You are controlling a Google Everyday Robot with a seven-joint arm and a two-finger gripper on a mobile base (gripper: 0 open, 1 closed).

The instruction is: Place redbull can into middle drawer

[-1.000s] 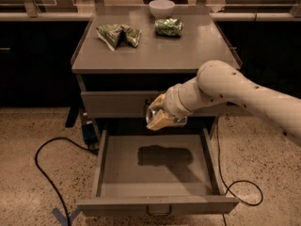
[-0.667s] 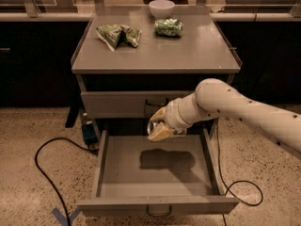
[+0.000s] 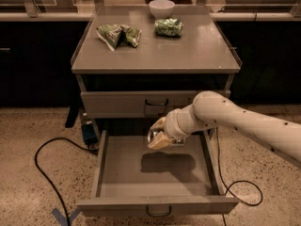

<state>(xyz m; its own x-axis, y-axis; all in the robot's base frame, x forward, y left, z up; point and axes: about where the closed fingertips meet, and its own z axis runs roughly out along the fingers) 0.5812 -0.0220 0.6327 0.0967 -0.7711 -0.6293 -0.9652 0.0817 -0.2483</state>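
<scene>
Gripper (image 3: pixel 159 139) is found low in front of the cabinet, above the open middle drawer (image 3: pixel 157 205) and clear of its floor. We record its tan fingers (image 3: pixel 162 142) as clamped around the redbull can (image 3: pixel 152 134). Only shiny silver parts of the can show at the left of the gripper and below its wrist at the right, and we cannot tell its exact tilt. The can is therefore held in the air over the rear half of the drawer, touching neither the floor nor the walls. A dark shadow lies on the drawer floor below it.

We find the middle drawer pulled far out toward the camera, with its small dark loop handle at the centre of the front. The white arm (image 3: pixel 235 121) enters from the right and crosses the drawer's right rear corner. Directly above, the top drawer (image 3: pixel 122 103) is closed.

On the cabinet top (image 3: pixel 155 55) we note three items:
- a green chip bag (image 3: pixel 117 34) at left rear
- a stubby green pack (image 3: pixel 168 27) right of it
- a white bowl (image 3: pixel 161 7) at the back edge, just behind the pack

On the speckled floor, a black cable (image 3: pixel 40 166) loops at left and a blue tape mark (image 3: pixel 66 216) lies near the drawer's front left corner.
</scene>
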